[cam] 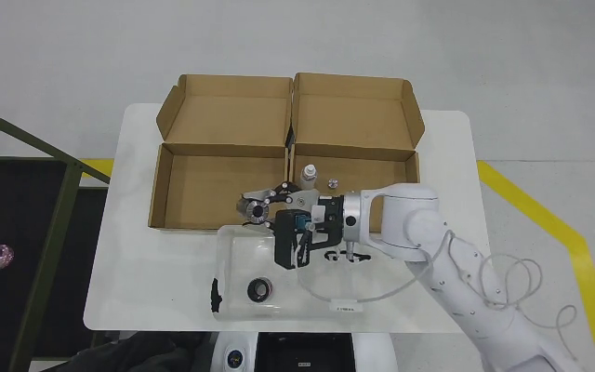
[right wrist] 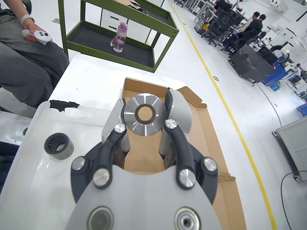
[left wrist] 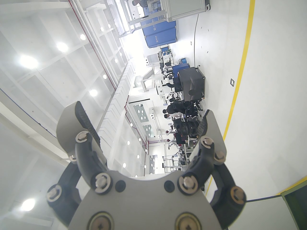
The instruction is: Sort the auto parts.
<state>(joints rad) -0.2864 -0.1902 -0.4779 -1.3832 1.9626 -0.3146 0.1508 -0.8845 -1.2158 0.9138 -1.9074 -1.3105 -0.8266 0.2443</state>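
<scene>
One metal disc [cam: 252, 211] sits mid-frame in the top view, held by our right gripper [cam: 257, 206] over the lower right corner of the left box [cam: 200, 191], likely so it can be dropped there. In the left wrist view, our left gripper [left wrist: 144, 111] is spread and holds nothing. In the right wrist view, the fingers [right wrist: 178, 107] pinch the disc's rim.

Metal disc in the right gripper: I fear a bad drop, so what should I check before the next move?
1. Grip: the right gripper clamps the metal disc from both sides: ok.
2. Position: the disc hangs over the left cardboard box, near its front wall: ok.
3. Height above the box floor: cannot tell.
4. Correct box: cannot tell; the right cardboard box holds one small metal part and a small white bottle.
5. The bearing ring in the clear tray lies apart from the gripper: ok.
6. The left gripper is open and holds nothing: ok.
</scene>
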